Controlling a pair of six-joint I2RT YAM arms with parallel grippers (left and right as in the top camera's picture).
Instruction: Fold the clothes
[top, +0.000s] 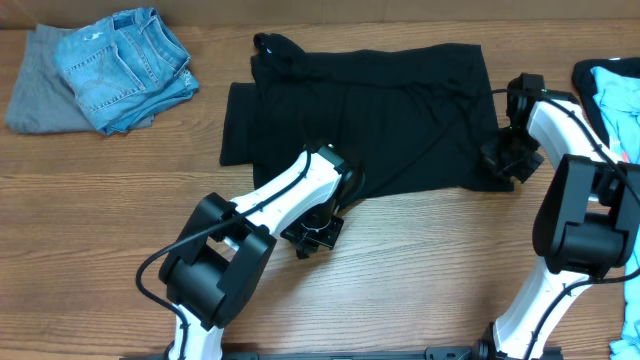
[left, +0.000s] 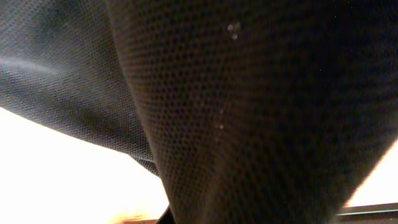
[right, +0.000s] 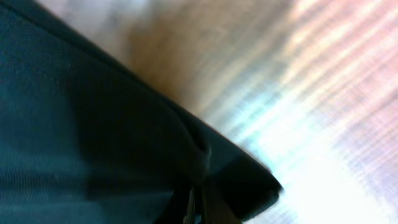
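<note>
Pinching the right near corner of the clothes (top: 380, 120), the right gripper (top: 497, 160) has its jaws closed on the black fabric; its wrist view shows the cloth puckered into a small fold right at the fingers, with the corner jutting out over the blurred wood of the table (top: 450, 270). Over at the garment's near edge, towards its left end, the left gripper (top: 338, 200) is likewise clenched, and its wrist camera sees almost nothing but black mesh-weave cloth pressed close against the lens, hanging in a broad fold with bright tabletop showing below it on both sides, so it appears to be grasping the fabric at that edge, though the fingers themselves are hidden. Outward from both grippers, the garment lies spread mostly flat across the middle of the table towards the far side, wider than it is deep, with a long crease running along its far part and a bunched, rumpled bit at its far left corner. Well apart to the far left, a folded pair of light blue denim jeans (top: 125, 65) rests partly on top of a grey cloth (top: 35, 95). At the right edge of the overhead view, just beyond the right arm, lies some light blue fabric (top: 615, 100) with a dark border
</note>
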